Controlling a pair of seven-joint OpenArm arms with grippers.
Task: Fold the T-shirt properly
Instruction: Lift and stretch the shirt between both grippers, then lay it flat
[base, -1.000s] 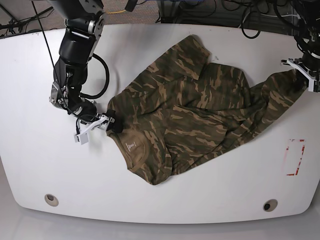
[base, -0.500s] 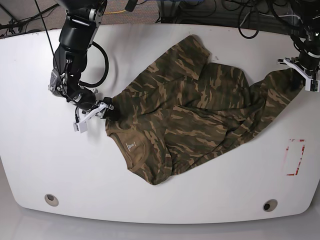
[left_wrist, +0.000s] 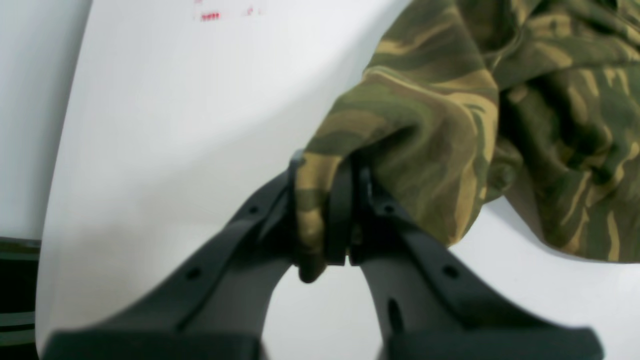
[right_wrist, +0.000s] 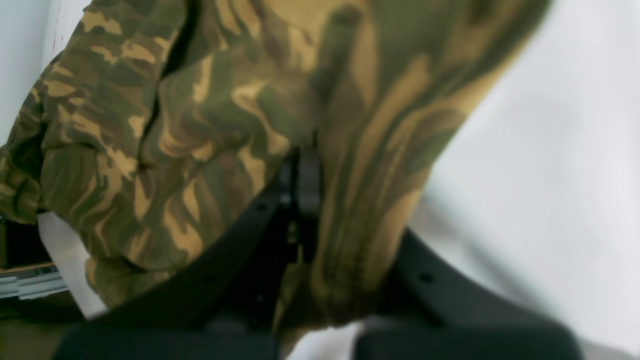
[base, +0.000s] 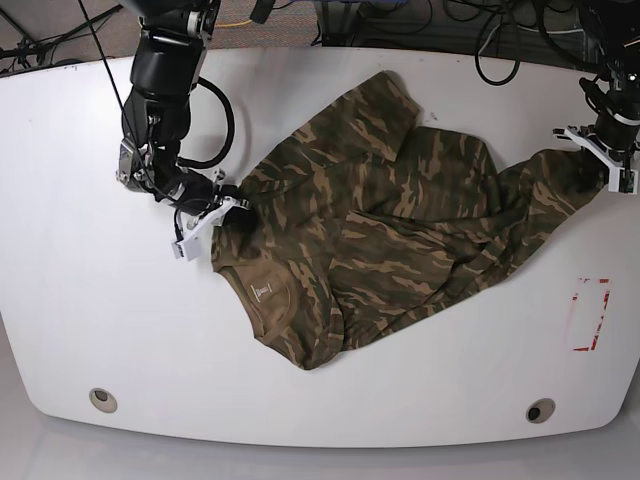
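A camouflage T-shirt (base: 380, 230) in olive, brown and tan lies rumpled across the middle of a white table (base: 90, 320), stretched from the near left toward the far right. Its tan-brown neck band with a small white label (base: 263, 291) sits at the near left end. In the base view, the right end effector (base: 222, 207) is on the left side of the table, clenched on the shirt's edge just beyond the neck band; its wrist view shows cloth pinched between the dark fingers (right_wrist: 300, 185). On the far right, the left end effector (base: 600, 150) is clamped on the shirt's opposite corner, lifting that cloth off the table; its wrist view shows a fold of fabric gripped between the fingers (left_wrist: 345, 210). A red-marked rectangle (base: 590, 314) is on the table at the right.
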